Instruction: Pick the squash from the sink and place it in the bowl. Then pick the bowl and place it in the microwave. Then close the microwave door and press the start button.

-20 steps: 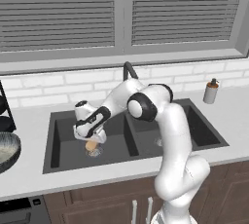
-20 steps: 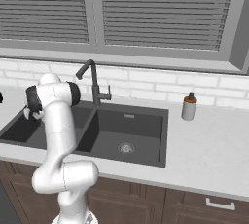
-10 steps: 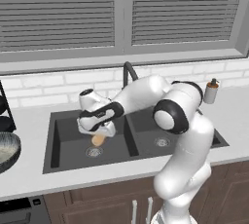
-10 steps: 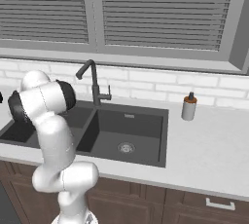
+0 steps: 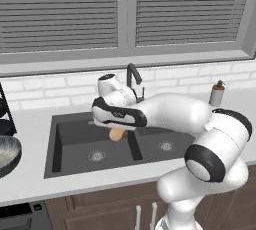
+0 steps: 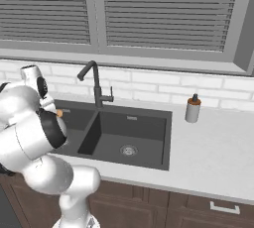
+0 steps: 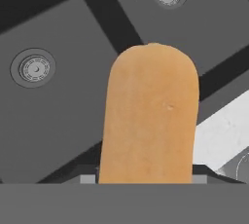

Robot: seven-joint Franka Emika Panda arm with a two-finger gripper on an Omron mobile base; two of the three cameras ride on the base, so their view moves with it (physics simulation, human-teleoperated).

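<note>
Gripper point(image 5: 116, 130) clamped on squash point(image 5: 116, 134), lifted above sink point(image 5: 75, 134), over left basin beside divider. Squash's long axis ran crosswise to fingers. Bowl point(image 5: 6, 156) sat on counter well left of hand; carry had to go that way.

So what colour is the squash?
Plain orange-tan squash, clearest in the hand view.
</note>
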